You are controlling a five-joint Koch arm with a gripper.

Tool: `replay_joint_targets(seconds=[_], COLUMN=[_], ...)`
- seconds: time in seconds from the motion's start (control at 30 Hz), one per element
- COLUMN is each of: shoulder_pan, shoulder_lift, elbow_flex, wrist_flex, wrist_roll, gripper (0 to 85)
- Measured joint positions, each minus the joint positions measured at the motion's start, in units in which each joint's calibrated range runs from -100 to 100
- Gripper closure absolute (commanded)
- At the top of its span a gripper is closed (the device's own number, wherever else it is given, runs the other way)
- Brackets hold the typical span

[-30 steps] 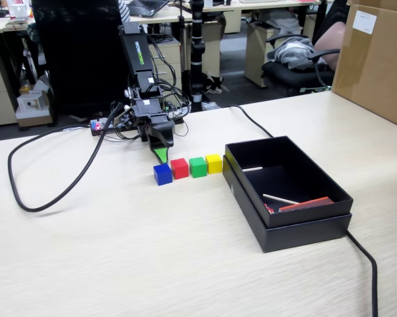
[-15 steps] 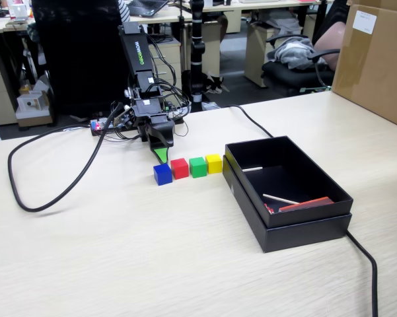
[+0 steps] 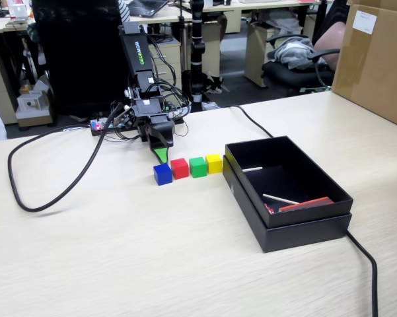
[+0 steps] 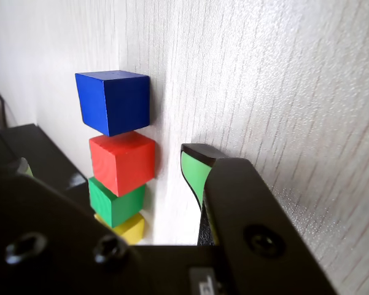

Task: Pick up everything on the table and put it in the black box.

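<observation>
Four small cubes stand in a row on the table (image 3: 152, 251): blue (image 3: 162, 174), red (image 3: 180, 168), green (image 3: 198, 166) and yellow (image 3: 214, 163), the yellow one nearest the black box (image 3: 304, 234). My gripper (image 3: 160, 156) hangs low just behind the blue and red cubes, touching neither. The wrist view shows the row as blue (image 4: 113, 101), red (image 4: 123, 163), green (image 4: 115, 201), yellow (image 4: 132, 228). There my gripper (image 4: 107, 165) is open and holds nothing, with one green-padded finger (image 4: 193, 169) on bare table beside the red cube.
Thin white sticks (image 3: 281, 199) and a flat red strip (image 3: 307, 204) lie inside the black box. A thick black cable (image 3: 66, 185) loops over the left of the table, and another (image 3: 363, 257) runs past the box's right corner. A big brown carton (image 3: 376, 59) stands at the far right.
</observation>
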Motion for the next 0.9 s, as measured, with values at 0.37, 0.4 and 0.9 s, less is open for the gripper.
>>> replay_joint_targets(seconds=[0.37,0.4,0.9], shoulder_pan=[-0.34,-0.34,-1.22], shoulder_lift=[1.81,2.46,24.98], elbow_flex=[18.99,21.45,37.79], wrist_flex=[-23.07,-24.78,-31.51], wrist_roll=[0.98,0.98,1.17], gripper=[37.9,37.9,38.2])
